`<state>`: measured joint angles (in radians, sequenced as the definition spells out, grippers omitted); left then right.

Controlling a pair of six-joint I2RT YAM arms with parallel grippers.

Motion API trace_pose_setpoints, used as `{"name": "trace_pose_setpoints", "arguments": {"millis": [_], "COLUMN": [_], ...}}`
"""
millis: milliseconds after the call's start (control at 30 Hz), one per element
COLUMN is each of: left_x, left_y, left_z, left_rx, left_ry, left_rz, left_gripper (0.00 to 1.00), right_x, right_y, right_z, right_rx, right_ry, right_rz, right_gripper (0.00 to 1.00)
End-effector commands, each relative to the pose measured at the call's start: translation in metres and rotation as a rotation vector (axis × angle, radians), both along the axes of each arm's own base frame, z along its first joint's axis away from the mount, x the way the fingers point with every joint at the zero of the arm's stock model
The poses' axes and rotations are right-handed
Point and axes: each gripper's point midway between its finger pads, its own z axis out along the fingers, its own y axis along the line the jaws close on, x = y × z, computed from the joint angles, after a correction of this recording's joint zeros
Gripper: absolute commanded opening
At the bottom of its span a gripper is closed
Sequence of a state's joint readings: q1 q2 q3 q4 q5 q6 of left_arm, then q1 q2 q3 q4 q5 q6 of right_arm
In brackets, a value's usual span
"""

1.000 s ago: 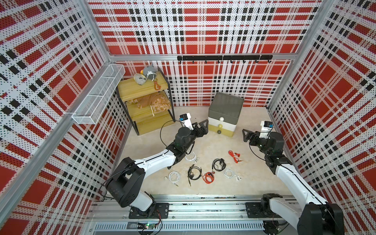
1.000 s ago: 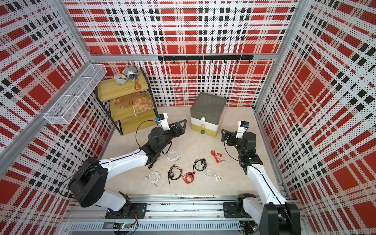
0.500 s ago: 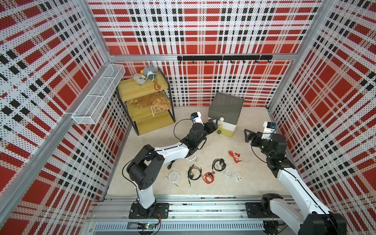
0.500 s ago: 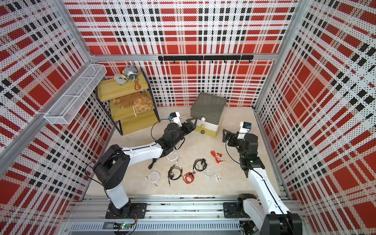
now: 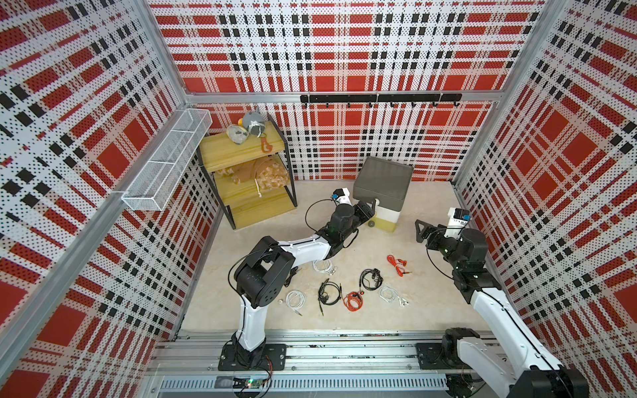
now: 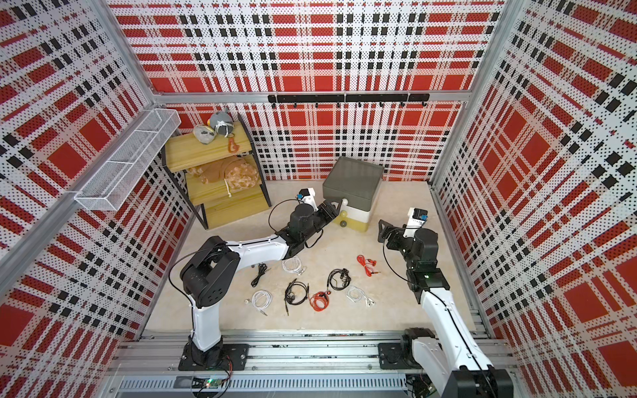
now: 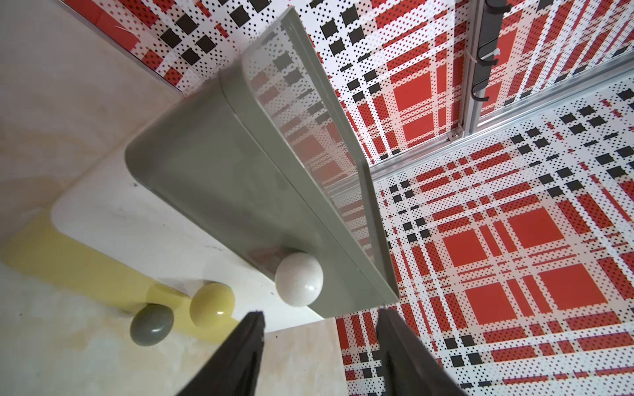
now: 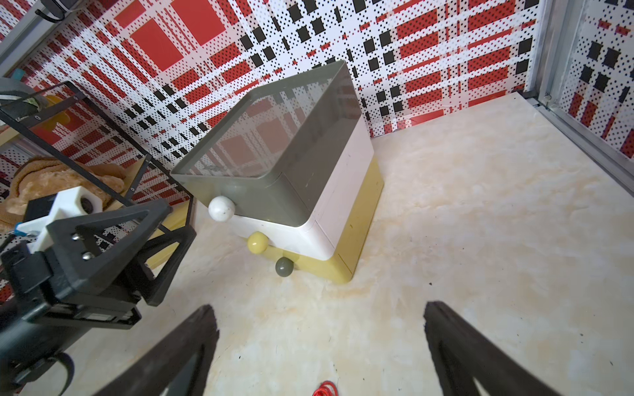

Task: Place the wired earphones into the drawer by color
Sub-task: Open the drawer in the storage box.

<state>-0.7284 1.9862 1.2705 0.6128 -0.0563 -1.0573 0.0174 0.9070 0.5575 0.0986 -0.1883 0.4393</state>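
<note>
The drawer (image 5: 384,187) (image 6: 353,187) stands at the back: grey on top, white in the middle, yellow at the bottom, none visibly pulled out. My left gripper (image 5: 367,210) (image 7: 322,312) is open right in front of the grey one's white ball knob (image 7: 298,279), which lies just ahead of the fingertips, nothing between them. Several wired earphones lie on the floor: red (image 5: 396,265), black (image 5: 370,279), white (image 5: 391,295), red (image 5: 353,300), black (image 5: 329,293), white (image 5: 295,299). My right gripper (image 5: 418,231) (image 8: 320,307) hangs open and empty, right of the cabinet.
A yellow shelf rack (image 5: 248,179) with soft toys stands at the back left. A wire basket (image 5: 165,165) hangs on the left wall and a black hook rail (image 5: 379,98) on the back wall. Below the white knob sit a yellow knob (image 7: 212,303) and a grey knob (image 7: 151,324).
My left arm has stretched out to the right, up to the cabinet's front, and its jaws have narrowed. The right arm has shifted only slightly.
</note>
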Motion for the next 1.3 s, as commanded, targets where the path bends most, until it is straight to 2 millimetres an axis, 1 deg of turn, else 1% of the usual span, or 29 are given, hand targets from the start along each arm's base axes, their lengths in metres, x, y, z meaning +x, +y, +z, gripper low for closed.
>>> {"name": "trace_pose_setpoints", "arguments": {"millis": [0,100,500,800,900,1067,1167,1267], "left_x": [0.002,0.006,0.021,0.030,0.032,0.035,0.034,0.033], "left_y": [-0.013,-0.018,-0.025,-0.026,-0.027,-0.026,-0.025,-0.024], "left_z": [-0.001,-0.005,-0.018,-0.024,-0.024,-0.022,-0.021,-0.019], "left_rx": [-0.015,-0.017,-0.022,-0.020,-0.022,-0.024,-0.022,-0.018], "left_ry": [0.000,0.003,0.021,0.026,0.024,0.020,0.016,0.011], "left_rz": [-0.029,-0.036,-0.034,-0.030,-0.030,-0.031,-0.032,-0.032], "left_gripper": [0.55,0.54,0.54,0.48,0.47,0.41,0.33,0.30], "right_x": [-0.003,-0.004,-0.005,-0.006,-0.006,-0.006,-0.006,-0.006], "right_y": [-0.004,-0.004,-0.005,-0.007,-0.007,-0.007,-0.008,-0.008], "right_z": [0.002,0.002,0.003,0.004,0.004,0.003,0.003,0.003], "right_rx": [-0.002,-0.002,-0.004,-0.006,-0.006,-0.008,-0.008,-0.009], "right_ry": [-0.006,-0.009,-0.013,-0.014,-0.015,-0.013,-0.014,-0.013], "right_rz": [-0.021,-0.022,-0.029,-0.036,-0.038,-0.040,-0.042,-0.043], "right_gripper": [1.00,1.00,1.00,1.00,1.00,1.00,1.00,1.00]}}
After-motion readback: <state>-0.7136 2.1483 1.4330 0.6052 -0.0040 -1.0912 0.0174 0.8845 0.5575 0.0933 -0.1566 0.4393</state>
